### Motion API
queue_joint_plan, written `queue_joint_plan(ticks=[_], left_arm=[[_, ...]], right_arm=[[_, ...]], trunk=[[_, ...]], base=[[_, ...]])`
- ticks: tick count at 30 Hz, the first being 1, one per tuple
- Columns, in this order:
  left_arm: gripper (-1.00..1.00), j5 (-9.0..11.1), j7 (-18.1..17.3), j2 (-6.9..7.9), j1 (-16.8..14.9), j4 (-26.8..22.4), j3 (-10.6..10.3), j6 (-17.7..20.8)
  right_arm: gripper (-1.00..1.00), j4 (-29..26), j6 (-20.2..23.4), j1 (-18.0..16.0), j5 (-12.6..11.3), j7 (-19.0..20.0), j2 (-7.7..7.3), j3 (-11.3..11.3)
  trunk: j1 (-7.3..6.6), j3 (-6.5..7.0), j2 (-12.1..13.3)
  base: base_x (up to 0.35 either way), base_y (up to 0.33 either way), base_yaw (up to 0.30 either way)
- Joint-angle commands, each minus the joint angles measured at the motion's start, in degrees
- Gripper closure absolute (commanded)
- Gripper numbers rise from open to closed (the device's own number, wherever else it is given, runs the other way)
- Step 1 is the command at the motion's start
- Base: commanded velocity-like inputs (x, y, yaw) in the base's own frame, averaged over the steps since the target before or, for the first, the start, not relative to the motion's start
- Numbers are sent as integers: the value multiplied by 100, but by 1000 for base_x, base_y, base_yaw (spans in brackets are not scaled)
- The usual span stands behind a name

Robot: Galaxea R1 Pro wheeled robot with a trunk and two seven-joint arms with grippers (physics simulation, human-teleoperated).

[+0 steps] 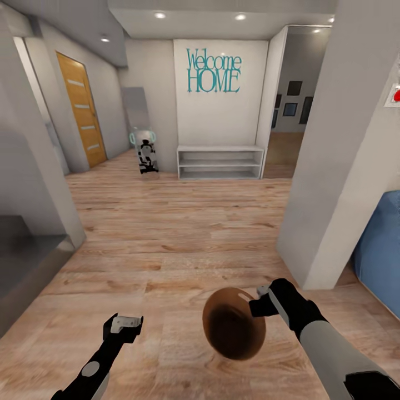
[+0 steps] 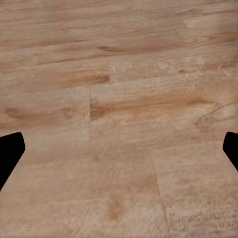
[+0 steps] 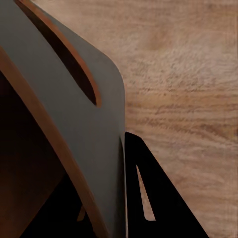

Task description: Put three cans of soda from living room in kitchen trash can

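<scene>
While the robot faces a hallway, left to right:
Left end effector [image 1: 123,324]: fingers spread wide, nothing in them, hanging over the wood floor [image 1: 166,233].
Bin [image 1: 233,322]: held off the floor, brown mouth tipped toward the head camera.
Right end effector [image 1: 261,303]: clamped on the bin's rim.
Wall: "Welcome HOME" sign [image 1: 214,70] above a white shelf [image 1: 220,162].

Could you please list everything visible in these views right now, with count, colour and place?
Trash can: one, brown inside, grey outside, held up over the floor by its rim.
Floor: light wood planks.
Shelf unit: one, white, low, against the far wall.
Welcome HOME sign: one, teal, above the shelf.
Door: one, orange wood, far left.
Blue furniture: one, right edge.
Left pincer: black, open, holding nothing.
Right pincer: black, shut on the trash can's rim.
</scene>
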Motion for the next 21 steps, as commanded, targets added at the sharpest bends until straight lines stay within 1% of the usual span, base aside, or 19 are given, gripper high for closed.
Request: queue_joint_plan(ticks=[1,3,9,16,21], left_arm=[[-100,-2,0,0,0,3,-2,0],[-100,-3,0,0,0,-1,-3,-4],[-100,0,0,0,0,-1,-3,-5],[-100,5,0,0,0,-8,-3,-7],[-100,6,0,-2,0,-13,-3,-8]], right_arm=[[100,-5,201,-2,-167,115,16,-20],[100,-5,459,-4,-165,194,35,-23],[100,-6,714,-8,-168,259,49,-32],[100,9,823,-7,-173,280,31,-54],[100,29,823,-7,-172,285,1,-64]], trunk=[[-2,23,2],[-8,68,5],[-23,201,13],[-41,356,22],[-54,466,29]], base=[[0,0,0],[0,0,0],[0,0,0],[0,0,0],[0,0,0]])
